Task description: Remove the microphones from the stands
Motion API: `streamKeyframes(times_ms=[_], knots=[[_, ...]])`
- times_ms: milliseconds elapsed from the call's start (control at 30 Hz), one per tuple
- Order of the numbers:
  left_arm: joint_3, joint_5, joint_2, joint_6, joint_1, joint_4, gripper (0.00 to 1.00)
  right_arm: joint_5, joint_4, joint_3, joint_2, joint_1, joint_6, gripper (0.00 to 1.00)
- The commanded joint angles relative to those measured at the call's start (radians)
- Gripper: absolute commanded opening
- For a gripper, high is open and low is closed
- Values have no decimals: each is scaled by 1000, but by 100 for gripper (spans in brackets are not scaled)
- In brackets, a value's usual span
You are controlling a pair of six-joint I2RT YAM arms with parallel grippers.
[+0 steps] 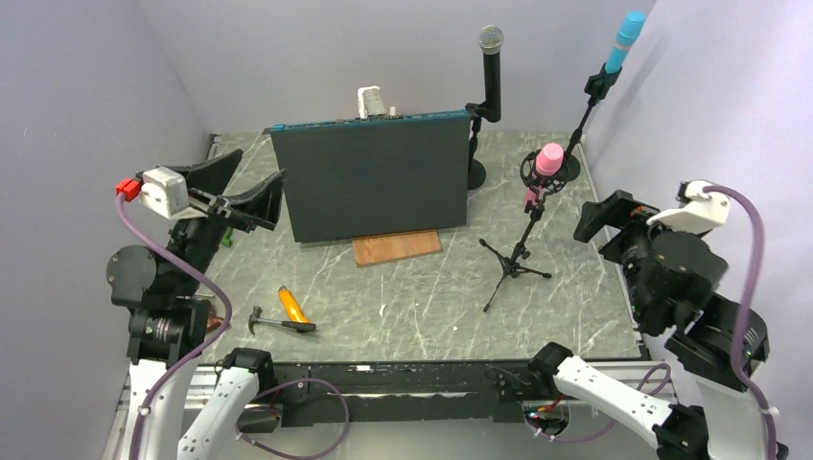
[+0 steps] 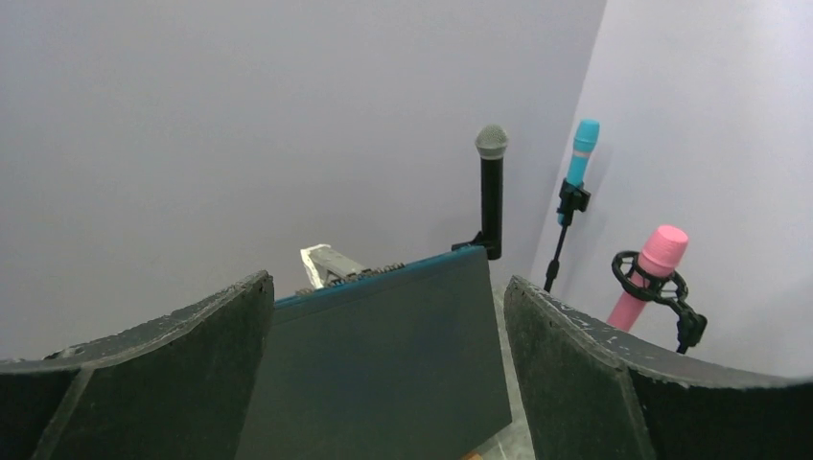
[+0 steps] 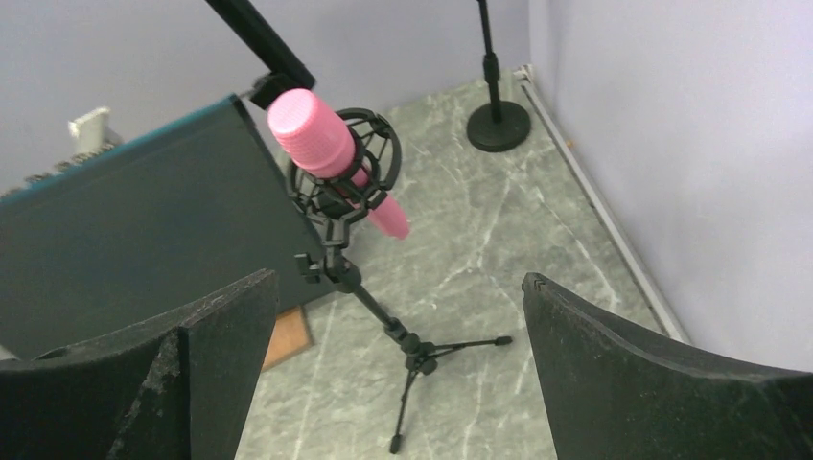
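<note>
A pink microphone point(image 1: 548, 158) sits in a black shock mount on a small tripod stand point(image 1: 516, 259) at the table's right middle; it also shows in the right wrist view point(image 3: 326, 144) and the left wrist view point(image 2: 652, 273). A black microphone point(image 1: 491, 72) with a grey head and a blue microphone point(image 1: 628, 38) stand clipped on taller stands at the back. My right gripper point(image 1: 599, 220) is open and empty, right of the pink microphone and apart from it; its jaws point(image 3: 400, 283) frame the tripod. My left gripper point(image 1: 261, 165) is open and empty at the far left, in front of the dark board point(image 2: 383, 355).
A dark upright board point(image 1: 369, 177) stands mid-table on a wooden block point(image 1: 396, 247). A hammer point(image 1: 280, 324) and an orange-handled tool point(image 1: 292, 305) lie at the front left. A white object point(image 1: 371, 100) sits behind the board. Walls close the back and both sides.
</note>
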Motion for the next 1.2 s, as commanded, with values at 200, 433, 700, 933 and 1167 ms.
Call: streamKeyframes(times_ms=[200,433,700,933,1167], knots=[[-7,24,97,21,-9,-88,91,90,14,-61,45,-2,5,100],[-41,42,86,-18,-14,-39,86,92,201,-175,6,-3,-42,100],[-73,41,71,-60,-34,-19,88,22,317,-212,64,-3,-151,100],[-85,42,52,-62,-65,12,87,109,345,-120,259,-4,-215,100],[-88,25,33,-50,-92,8,88,208,427,-74,370,-20,-298,100]])
